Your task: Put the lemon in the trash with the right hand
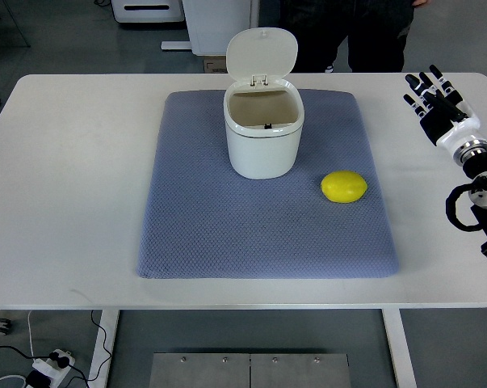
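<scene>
Right hand (437, 93): black jointed fingers (421, 82) with white segments, white palm shell. Wrist: a silver metal ring, then black housing. Behind it, a black cable loops out beside the forearm (loop plainly seen against the pale background). Person at top: dark trousers.

1. I count one lemon (344, 187), lying on the mat.
2. One white trash bin (263, 133), lid up.
3. One blue-grey mat (227, 234).
4. One white table (73, 186).
5. One robot hand, the right hand (437, 95).
6. One person (348, 32) behind the table.
</scene>
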Tool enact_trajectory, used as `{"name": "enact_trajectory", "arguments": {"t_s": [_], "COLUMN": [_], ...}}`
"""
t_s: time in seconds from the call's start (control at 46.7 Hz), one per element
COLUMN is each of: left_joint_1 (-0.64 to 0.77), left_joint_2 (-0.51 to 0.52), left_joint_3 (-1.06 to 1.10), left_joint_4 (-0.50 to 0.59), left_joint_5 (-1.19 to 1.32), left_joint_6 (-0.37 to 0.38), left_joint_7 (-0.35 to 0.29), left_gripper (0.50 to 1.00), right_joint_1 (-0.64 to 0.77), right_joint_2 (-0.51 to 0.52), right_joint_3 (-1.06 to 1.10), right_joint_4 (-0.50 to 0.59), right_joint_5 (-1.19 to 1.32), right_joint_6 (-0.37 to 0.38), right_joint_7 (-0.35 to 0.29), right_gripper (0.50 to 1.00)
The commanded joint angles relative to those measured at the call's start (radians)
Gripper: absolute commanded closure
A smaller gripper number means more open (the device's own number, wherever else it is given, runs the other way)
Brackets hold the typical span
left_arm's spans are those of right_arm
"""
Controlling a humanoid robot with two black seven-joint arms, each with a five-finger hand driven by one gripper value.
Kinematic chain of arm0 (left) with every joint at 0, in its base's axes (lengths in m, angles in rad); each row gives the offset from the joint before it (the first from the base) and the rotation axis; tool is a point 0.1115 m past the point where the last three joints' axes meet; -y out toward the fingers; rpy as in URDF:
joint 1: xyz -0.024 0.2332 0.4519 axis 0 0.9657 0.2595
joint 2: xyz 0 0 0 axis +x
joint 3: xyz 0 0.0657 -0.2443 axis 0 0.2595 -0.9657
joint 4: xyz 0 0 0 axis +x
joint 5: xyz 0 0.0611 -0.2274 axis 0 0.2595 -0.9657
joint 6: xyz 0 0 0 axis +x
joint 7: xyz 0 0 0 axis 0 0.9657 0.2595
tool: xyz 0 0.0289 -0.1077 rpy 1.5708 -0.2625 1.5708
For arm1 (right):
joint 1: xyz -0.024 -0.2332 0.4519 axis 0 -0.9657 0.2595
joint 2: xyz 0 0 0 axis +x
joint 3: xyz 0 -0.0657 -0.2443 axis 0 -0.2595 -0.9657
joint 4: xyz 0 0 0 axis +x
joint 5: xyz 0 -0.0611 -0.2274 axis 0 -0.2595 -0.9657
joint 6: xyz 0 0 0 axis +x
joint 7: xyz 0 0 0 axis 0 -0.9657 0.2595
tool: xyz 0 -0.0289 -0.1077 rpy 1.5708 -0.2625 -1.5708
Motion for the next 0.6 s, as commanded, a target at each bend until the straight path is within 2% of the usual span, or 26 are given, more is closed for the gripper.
{"name": "enact_trajectory", "arguments": {"t_s": [0.0, 0.578], "left_joint_1": [0.0, 0.002], "left_joint_2": [0.0, 0.0], "left_joint_3": [0.0, 0.0], "left_joint_4": [0.001, 0.001], "left_joint_5": [0.001, 0.0], "left_joint_6": [0.0, 0.0], "left_joint_7": [0.0, 0.0], "left_gripper": [0.5, 0.5], "right_joint_1": [0.0, 0.006], "right_joint_2": [0.0, -0.002], "right_joint_3": [0.0, 0.0], "right_joint_4": [0.0, -0.001], "right_joint_5": [0.0, 0.0], "right_joint_6": [0.0, 0.0], "right_joint_7": [0.0, 0.0], "right_gripper": [0.5, 0.5]}}
